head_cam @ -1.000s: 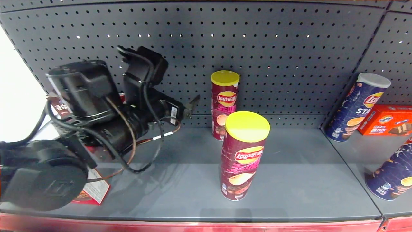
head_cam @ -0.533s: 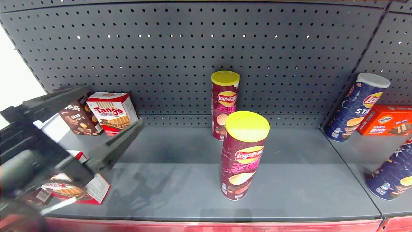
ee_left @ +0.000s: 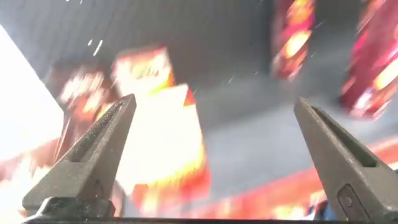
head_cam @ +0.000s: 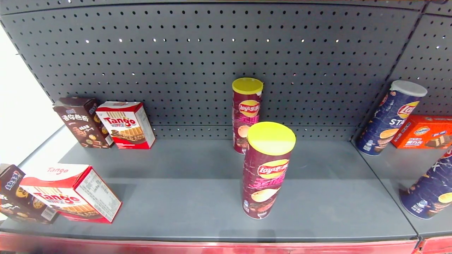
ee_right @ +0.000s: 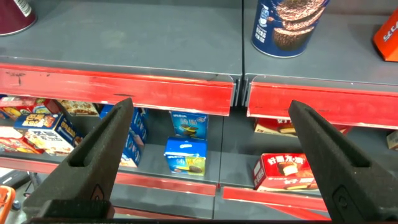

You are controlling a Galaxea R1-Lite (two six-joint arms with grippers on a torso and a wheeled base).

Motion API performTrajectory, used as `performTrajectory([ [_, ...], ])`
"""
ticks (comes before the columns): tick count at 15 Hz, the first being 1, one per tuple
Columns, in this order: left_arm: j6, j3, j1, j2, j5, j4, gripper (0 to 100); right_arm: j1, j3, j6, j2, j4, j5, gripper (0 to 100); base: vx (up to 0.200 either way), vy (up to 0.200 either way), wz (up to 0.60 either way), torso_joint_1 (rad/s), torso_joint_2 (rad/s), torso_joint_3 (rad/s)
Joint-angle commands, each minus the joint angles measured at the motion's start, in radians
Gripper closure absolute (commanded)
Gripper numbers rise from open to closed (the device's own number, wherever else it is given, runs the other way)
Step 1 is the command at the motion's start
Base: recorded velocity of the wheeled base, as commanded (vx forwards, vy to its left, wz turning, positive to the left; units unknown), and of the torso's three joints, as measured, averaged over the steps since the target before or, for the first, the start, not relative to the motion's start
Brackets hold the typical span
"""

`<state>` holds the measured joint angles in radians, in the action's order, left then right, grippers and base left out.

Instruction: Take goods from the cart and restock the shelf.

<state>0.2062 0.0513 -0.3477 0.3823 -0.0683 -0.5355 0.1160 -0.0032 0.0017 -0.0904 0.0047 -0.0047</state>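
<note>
The left gripper (ee_left: 214, 102) and right gripper (ee_right: 210, 104) both have their fingers spread wide around nothing, the left one facing a blurred wafer box (head_cam: 70, 192) at eight o'clock on the shelf (head_cam: 197, 197), beside a brown box (head_cam: 16, 197) cut off by the frame edge.

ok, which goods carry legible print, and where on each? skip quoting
Front red wafer box: logo on top and front; side panel too small.
Rear red wafer box: front logo.
Front maroon chip can: round logo on its side.
Rear maroon chip can: same.
Rear blue chip can: logo, large letters.
Left wrist view: blurred.
</note>
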Motion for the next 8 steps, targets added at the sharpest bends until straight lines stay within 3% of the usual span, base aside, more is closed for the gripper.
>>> performTrajectory([
  [1, -0.042, -0.051, 0.162, -0.191, 0.09, 0.138, 0, 0.001, 0.0, 0.0, -0.002, 0.0, 0.0, 0, 0.0, 0.0, 0.0, 0.0, 0.0, 0.0],
  [2, -0.044, -0.051, 0.194, -0.227, 0.125, 0.204, 0, 0.001, 0.0, 0.0, -0.002, 0.0, 0.0, 0, 0.0, 0.0, 0.0, 0.0, 0.0, 0.0],
  [3, -0.039, -0.051, 0.214, -0.298, 0.174, 0.361, 0, 0.001, 0.0, 0.0, -0.002, 0.0, 0.0, 0, 0.0, 0.0, 0.0, 0.0, 0.0, 0.0],
  [5, -0.021, -0.051, 0.214, -0.284, 0.225, 0.477, 0, 0.001, 0.0, 0.0, -0.002, 0.0, 0.0, 0, 0.0, 0.0, 0.0, 0.0, 0.0, 0.0],
  [8, -0.042, -0.045, 0.239, -0.283, 0.24, 0.497, 0, 0.001, 0.0, 0.0, -0.002, 0.0, 0.0, 0, 0.0, 0.0, 0.0, 0.0, 0.0, 0.0],
])
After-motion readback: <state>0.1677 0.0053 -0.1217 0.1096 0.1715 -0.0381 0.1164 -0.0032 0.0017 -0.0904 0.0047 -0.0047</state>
